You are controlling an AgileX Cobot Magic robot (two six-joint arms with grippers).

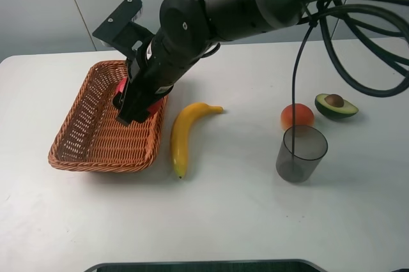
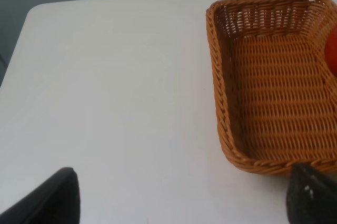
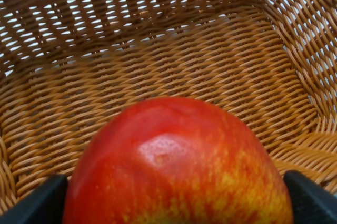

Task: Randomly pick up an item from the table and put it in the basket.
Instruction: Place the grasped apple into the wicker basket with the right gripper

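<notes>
My right gripper (image 1: 131,109) reaches across to the brown wicker basket (image 1: 70,138) on the left of the white table (image 1: 223,221). It is shut on the red apple (image 1: 155,106) and holds it just above the basket's right side. In the right wrist view the apple (image 3: 179,166) fills the space between the fingers (image 3: 37,203), with the basket floor (image 3: 158,50) beneath. My left gripper (image 2: 181,197) is open and empty over bare table beside the basket (image 2: 221,103). The apple's edge (image 2: 331,50) shows there.
A yellow banana (image 1: 185,131) lies just right of the basket. Further right are an orange-pink round fruit (image 1: 297,116), an avocado half (image 1: 335,106) and a grey translucent cup (image 1: 301,152). Black cables hang over the right side.
</notes>
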